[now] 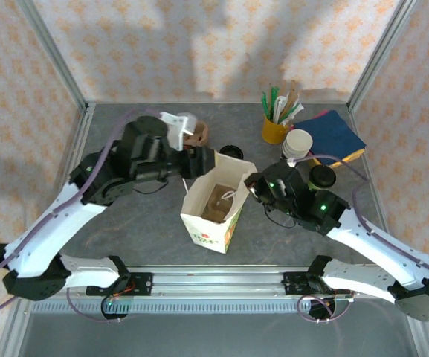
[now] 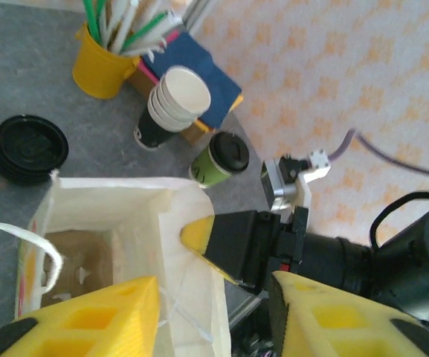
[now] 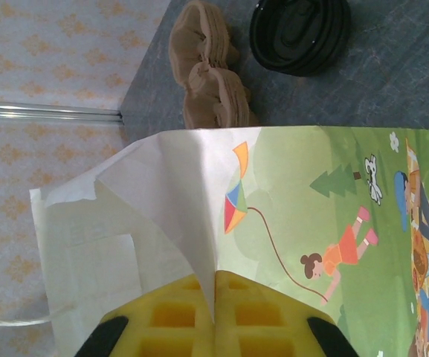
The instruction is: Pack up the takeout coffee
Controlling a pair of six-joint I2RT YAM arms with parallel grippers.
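The takeout coffee [image 1: 322, 177], a pale green paper cup with a black lid, stands upright on the table right of the bag and behind my right arm; it also shows in the left wrist view [image 2: 221, 160]. An open paper bag [image 1: 213, 223] stands in the middle. My right gripper [image 3: 215, 286] is shut on the bag's right rim [image 3: 199, 223], and its yellow tip [image 2: 199, 234] shows there. My left gripper [image 2: 214, 290] hovers over the bag's top, its jaws apart, with nothing between them. Neither gripper touches the cup.
A stack of lidless white cups [image 1: 297, 143], a yellow cup of sticks and straws [image 1: 273, 128] and blue napkins [image 1: 334, 134] stand at the back right. Black lids [image 1: 231, 152] and brown cup carriers lie behind the bag. Something brown [image 1: 218, 204] lies inside the bag.
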